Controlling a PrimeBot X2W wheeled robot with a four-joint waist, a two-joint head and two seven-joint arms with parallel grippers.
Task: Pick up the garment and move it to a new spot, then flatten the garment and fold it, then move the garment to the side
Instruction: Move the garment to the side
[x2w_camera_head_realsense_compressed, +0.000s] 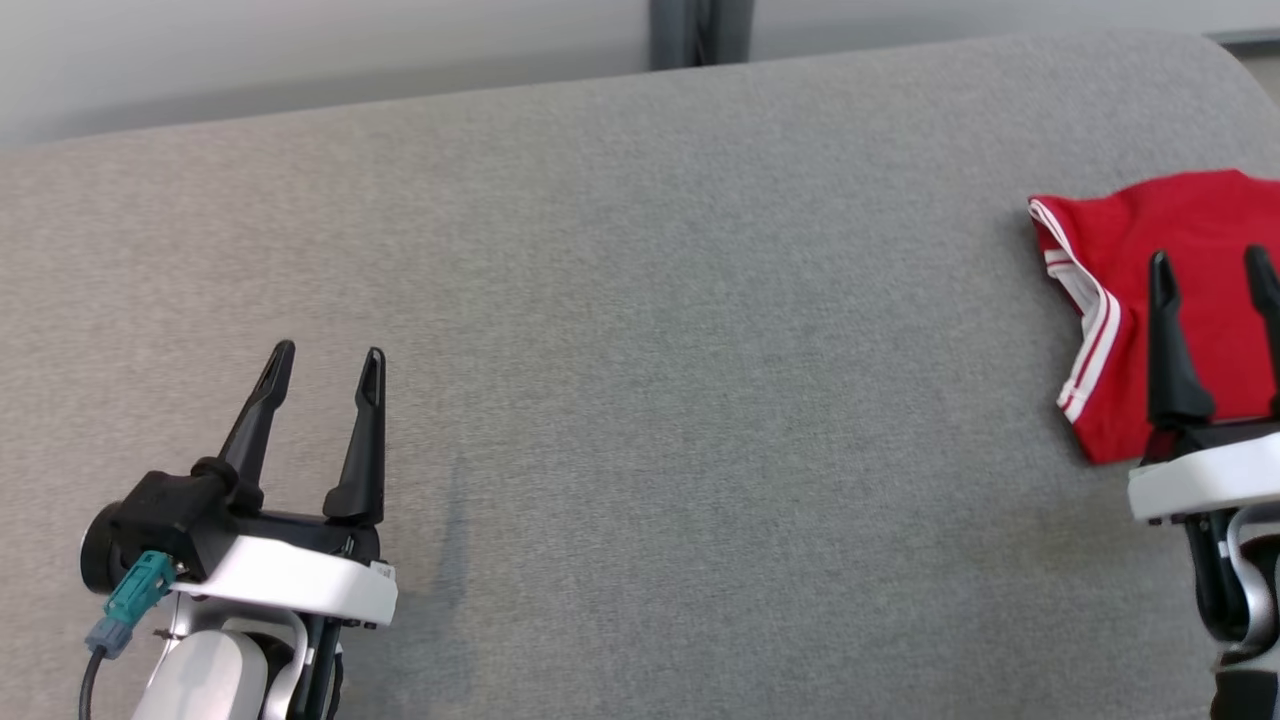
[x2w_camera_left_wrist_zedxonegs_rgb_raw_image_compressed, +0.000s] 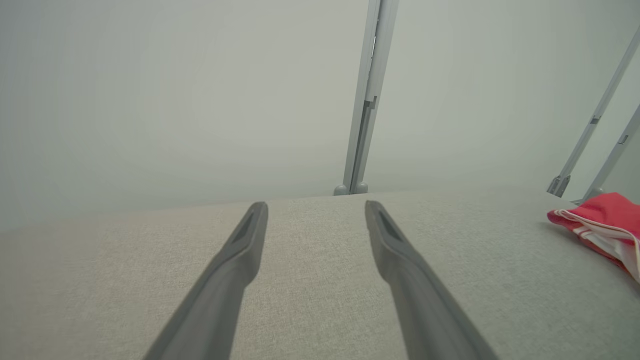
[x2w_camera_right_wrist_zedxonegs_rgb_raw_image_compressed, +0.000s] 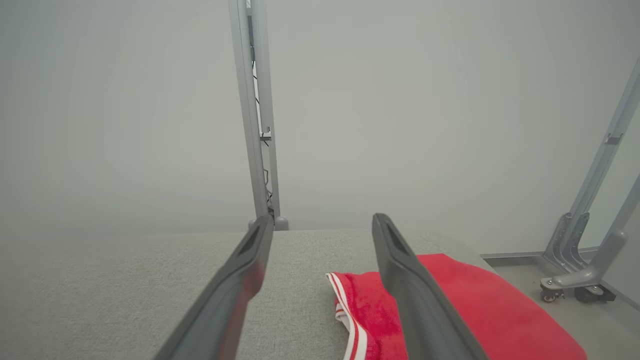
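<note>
Working over a grey fabric-covered desk (x2w_camera_head_realsense_compressed: 640, 300), with a pale wall (x2w_camera_head_realsense_compressed: 300, 60) and a metal post (x2w_camera_head_realsense_compressed: 700, 30) behind. Judging the step as the last one: parking the garment (x2w_camera_head_realsense_compressed: 1190, 215) at the side. Doing it well means lifting the right gripper (x2w_camera_head_realsense_compressed: 1209, 255) straight up ahead of any pull-back, avoiding a fingertip dragging the top layer and undoing the fold, and checking for overhang at the desk's rounded right edge. Reading the right jaws as fully spread, gripping nothing, poised over the garment's near part; failing to tell contact from hover. Reading the left gripper (x2w_camera_head_realsense_compressed: 330, 350) jaws as equally wide and empty, well apart from the garment over bare fabric at lower left. Looking at the garment: red, white-striped trim on the side facing the desk's middle, lying as a compact, fairly flat block at the far right, running out of the head view.
</note>
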